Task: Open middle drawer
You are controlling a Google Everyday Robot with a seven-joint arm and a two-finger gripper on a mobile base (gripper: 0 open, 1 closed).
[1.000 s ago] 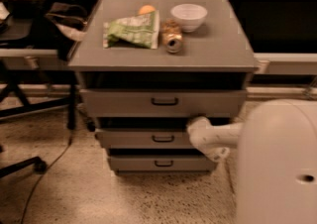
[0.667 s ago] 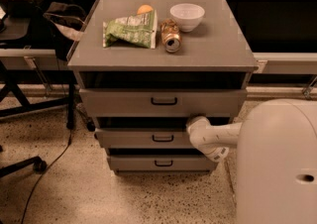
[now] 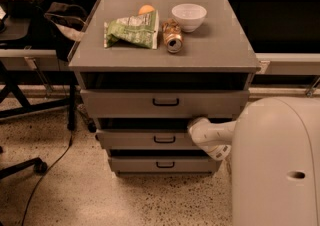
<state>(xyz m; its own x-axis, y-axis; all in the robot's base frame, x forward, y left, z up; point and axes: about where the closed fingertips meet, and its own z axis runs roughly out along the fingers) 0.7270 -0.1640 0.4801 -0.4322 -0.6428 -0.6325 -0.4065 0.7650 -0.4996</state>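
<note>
The grey cabinet has three drawers stacked under its top. The middle drawer has a mid-sized grey front with a small black bar handle, and a dark gap shows above it. My gripper, on a white arm that reaches in from the right, sits at the top edge of the middle drawer's front, right of the handle. The wider top drawer and the narrower bottom drawer lie above and below it.
On the cabinet top lie a green chip bag, an orange fruit, a tipped can and a white bowl. My white body fills the lower right. An office chair and a floor cable are on the left.
</note>
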